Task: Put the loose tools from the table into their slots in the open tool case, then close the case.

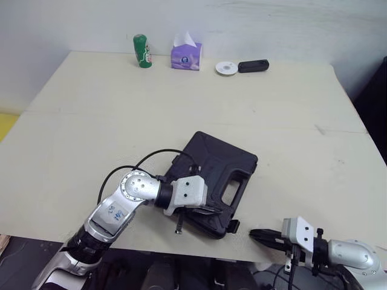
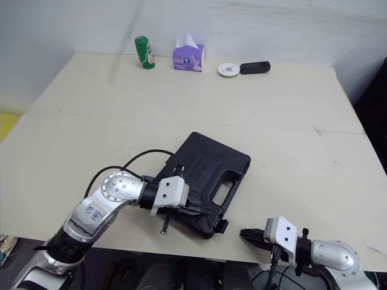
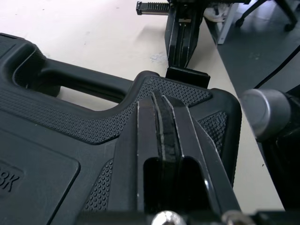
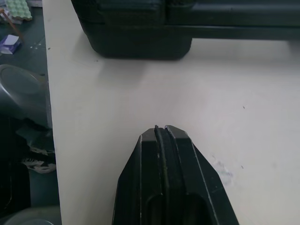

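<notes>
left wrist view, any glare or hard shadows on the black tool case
Left wrist view: even light, no hard glare; only a faint sheen along the handle of the black stippled plastic tool case, and thin bright edges on the shut left gripper. Right wrist view: the case casts a soft, narrow shadow onto the cream table.

**Black case on a cream surface, small spots of colour at the far edge**

A black moulded plastic tool case (image 1: 211,160) lies on a pale cream matte surface (image 1: 109,121). Around the handle the lid carries a fine pattern of raised dots, and its larger panels are plain black. The left claw (image 3: 157,98) and right claw (image 4: 159,129) are both black. Along the far edge stand a green drinks can (image 1: 143,51) with pale markings, a purple tissue box (image 1: 186,57) topped by a white tissue, a white round disc (image 1: 226,68) and a black oblong device (image 1: 253,66).
</notes>
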`<state>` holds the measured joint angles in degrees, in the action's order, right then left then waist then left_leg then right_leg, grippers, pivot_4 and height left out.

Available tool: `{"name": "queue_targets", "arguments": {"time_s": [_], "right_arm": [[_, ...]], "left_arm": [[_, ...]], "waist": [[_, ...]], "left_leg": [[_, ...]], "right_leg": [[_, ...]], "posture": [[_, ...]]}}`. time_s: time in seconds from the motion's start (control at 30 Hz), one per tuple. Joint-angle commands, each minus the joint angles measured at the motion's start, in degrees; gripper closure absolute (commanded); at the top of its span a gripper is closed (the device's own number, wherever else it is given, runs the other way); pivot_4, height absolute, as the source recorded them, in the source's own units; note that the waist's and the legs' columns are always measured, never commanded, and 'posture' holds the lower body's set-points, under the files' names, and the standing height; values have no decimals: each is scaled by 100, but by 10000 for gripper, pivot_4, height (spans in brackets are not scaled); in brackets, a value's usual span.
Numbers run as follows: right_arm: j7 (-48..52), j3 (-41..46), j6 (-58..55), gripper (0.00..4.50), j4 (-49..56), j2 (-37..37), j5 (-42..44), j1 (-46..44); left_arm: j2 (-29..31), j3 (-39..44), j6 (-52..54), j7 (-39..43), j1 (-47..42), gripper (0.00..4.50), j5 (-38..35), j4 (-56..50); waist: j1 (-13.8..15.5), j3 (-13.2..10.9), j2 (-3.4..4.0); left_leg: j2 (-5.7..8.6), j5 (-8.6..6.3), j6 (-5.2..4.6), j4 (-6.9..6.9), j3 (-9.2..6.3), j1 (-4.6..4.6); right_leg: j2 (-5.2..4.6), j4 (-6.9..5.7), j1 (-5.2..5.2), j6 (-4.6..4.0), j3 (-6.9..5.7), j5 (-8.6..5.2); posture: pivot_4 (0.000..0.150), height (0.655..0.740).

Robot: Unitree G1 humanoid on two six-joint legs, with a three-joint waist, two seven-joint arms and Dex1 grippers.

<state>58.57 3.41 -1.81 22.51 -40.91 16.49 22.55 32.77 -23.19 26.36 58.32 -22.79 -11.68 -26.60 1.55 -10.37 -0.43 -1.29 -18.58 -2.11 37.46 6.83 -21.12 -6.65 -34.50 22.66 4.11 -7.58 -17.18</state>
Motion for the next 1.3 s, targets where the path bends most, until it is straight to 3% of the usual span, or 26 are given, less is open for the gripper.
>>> {"name": "queue_targets", "arguments": {"time_s": [0.03, 0.3, 0.93, 1.3], "right_arm": [[-69, -101, -24, 45000, 295, 12, 43, 38], [-294, -229, -40, 45000, 485, 136, 109, -122], [-471, -461, -584, 45000, 1414, 99, 483, -370], [-509, -589, -765, 45000, 1423, 151, 485, -669]], "left_arm": [[276, -344, 195, -49, 362, 44726, 277, -166], [417, -499, 323, -442, 543, 44726, 570, 41], [341, -815, 320, -459, 322, 44726, 604, 388], [426, -901, 346, -440, 303, 44726, 681, 522]], "waist": [[-2, 1, 2], [-1, 15, 12], [-2, 51, 9], [-18, 55, 4]], "left_leg": [[0, -1, 1, -2, 0, 3], [-2, -2, 1, -1, -2, 15], [-1, -4, -2, 5, -3, 22], [-10, -31, -27, -7, -2, 89]], "right_leg": [[0, 1, -1, 0, 0, 0], [0, 1, -13, -2, 0, -1], [0, -3, -21, -3, 1, -2], [1, -4, -72, -19, 2, -11]], "posture": [[1500, 7400], [1500, 7400], [1500, 7400], [1500, 7400]]}}
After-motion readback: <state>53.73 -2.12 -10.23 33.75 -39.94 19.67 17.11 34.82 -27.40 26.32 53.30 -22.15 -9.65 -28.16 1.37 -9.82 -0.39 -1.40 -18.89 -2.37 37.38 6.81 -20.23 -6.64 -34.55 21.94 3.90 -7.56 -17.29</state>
